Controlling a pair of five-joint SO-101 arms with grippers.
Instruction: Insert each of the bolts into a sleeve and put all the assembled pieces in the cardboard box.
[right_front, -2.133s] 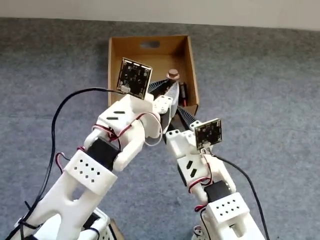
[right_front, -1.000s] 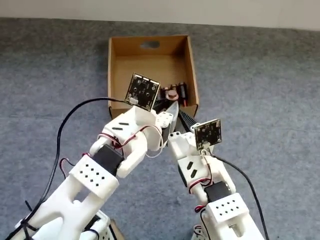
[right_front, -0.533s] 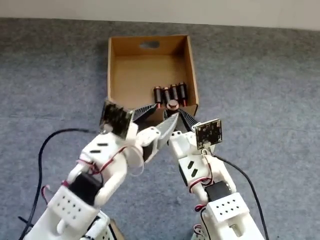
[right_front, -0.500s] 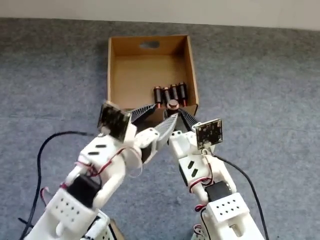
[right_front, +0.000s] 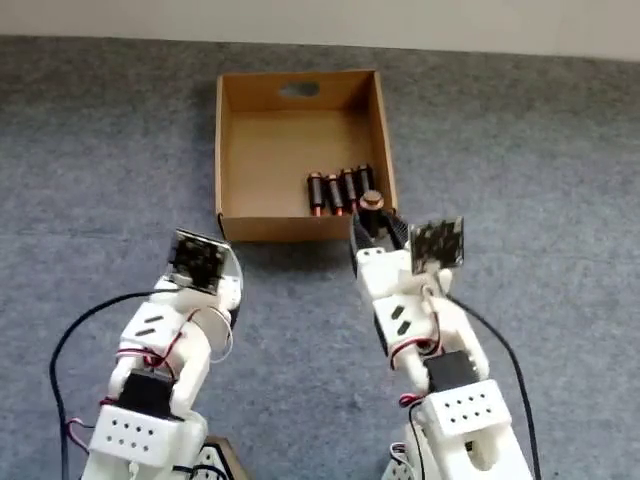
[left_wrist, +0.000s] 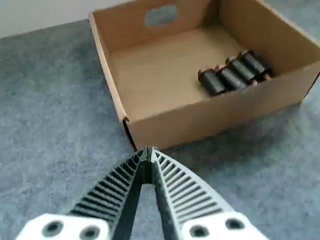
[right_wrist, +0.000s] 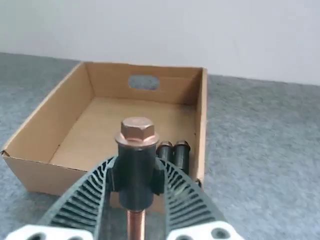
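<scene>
Facing the cardboard box's (left_wrist: 215, 117) near wall by its left corner, the left gripper (left_wrist: 149, 156) has its jaws pressed together. Four assembled pieces (left_wrist: 232, 75) lie side by side inside, against that wall, their long axes running near to far. At the box's near right corner the right gripper (right_wrist: 137, 167) clamps a sleeve (right_wrist: 134, 187) upright, with the bolt (right_wrist: 136, 132) head-up.

Bright, even light throughout, with only soft shadows inside the cardboard box (right_front: 265, 160).
</scene>
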